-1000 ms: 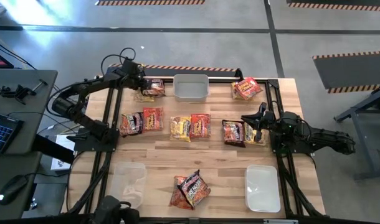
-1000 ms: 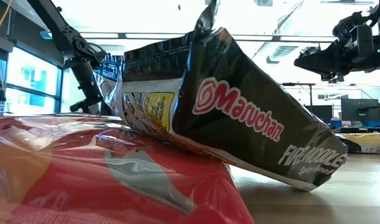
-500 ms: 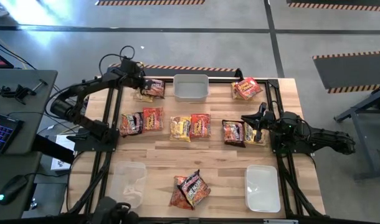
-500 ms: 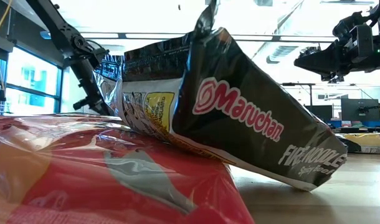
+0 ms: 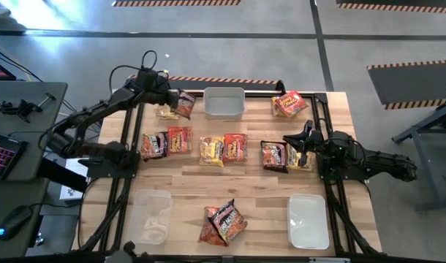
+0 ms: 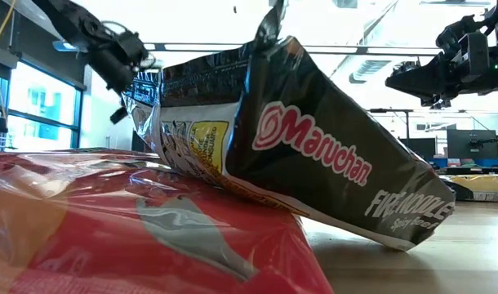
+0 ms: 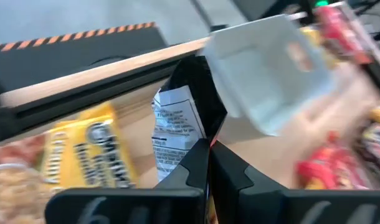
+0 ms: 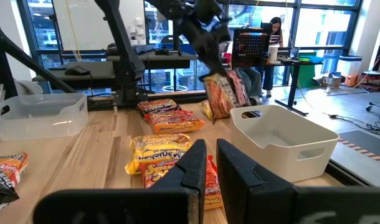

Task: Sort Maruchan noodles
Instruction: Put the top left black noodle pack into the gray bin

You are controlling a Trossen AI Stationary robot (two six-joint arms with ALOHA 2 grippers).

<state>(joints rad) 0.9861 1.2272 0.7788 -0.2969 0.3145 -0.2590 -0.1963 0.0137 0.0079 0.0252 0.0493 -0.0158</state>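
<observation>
My left gripper [image 5: 175,101] hangs over the table's far left corner, shut on a dark Maruchan noodles packet [image 5: 185,107] that dangles under it [image 8: 226,93]. Below it a yellow packet [image 5: 166,112] lies flat on the wood. A white bin [image 5: 224,102] stands just to the right of them. My right gripper [image 5: 290,139] waits level and shut above a dark packet [image 5: 273,155] and a yellow one [image 5: 297,157] at the right. Several more packets lie in a row across the middle [image 5: 212,150]. My left gripper pinches the dark packet by one edge [image 7: 196,140] between its two fingers, which come slanting down from the table's left side. The packet hangs tilted below the fingers with its white-labelled back showing, lifted clear of the table and of the yellow packet.
A red packet pile [image 5: 289,103] lies at the far right, and two stacked packets [image 5: 223,221] at the near middle fill the low view. A clear bin [image 5: 151,215] stands near left, a white bin [image 5: 308,219] near right. Bare wood shows along the near middle strip.
My left gripper has shut on the dark packet that lay across the yellow one, then risen and drifted a little toward the white bin. The packet has tipped up off the yellow packet and now hangs clear; the yellow packet has stayed put.
</observation>
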